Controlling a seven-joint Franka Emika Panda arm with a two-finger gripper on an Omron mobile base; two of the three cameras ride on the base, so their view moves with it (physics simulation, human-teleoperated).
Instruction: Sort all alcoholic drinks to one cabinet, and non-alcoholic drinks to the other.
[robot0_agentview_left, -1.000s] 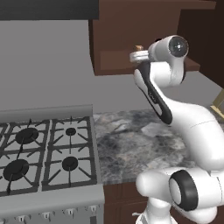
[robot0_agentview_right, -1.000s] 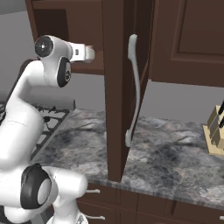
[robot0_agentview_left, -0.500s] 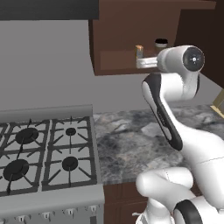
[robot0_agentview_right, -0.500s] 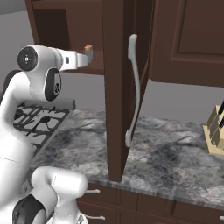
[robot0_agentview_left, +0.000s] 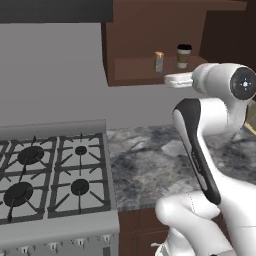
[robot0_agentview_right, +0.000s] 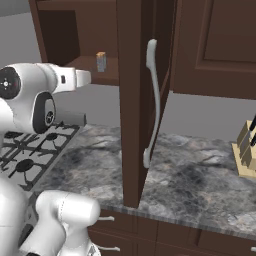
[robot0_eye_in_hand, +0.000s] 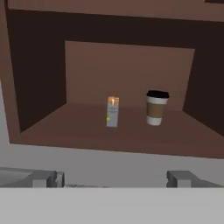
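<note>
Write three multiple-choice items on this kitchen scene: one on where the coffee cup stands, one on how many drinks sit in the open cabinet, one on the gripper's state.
1. The coffee cup stands
A. on the stove
B. in the open cabinet, beside the carton
C. by the knife block

2. Drinks in that cabinet:
A. two
B. three
C. four

3. The gripper is
A. shut on the carton
B. shut on the cup
C. open, holding nothing

Key: 1 B, cup and carton share the cabinet floor; 2 A, only those two stand there; 3 C, the fingertips stand wide apart, short of the cabinet.
</note>
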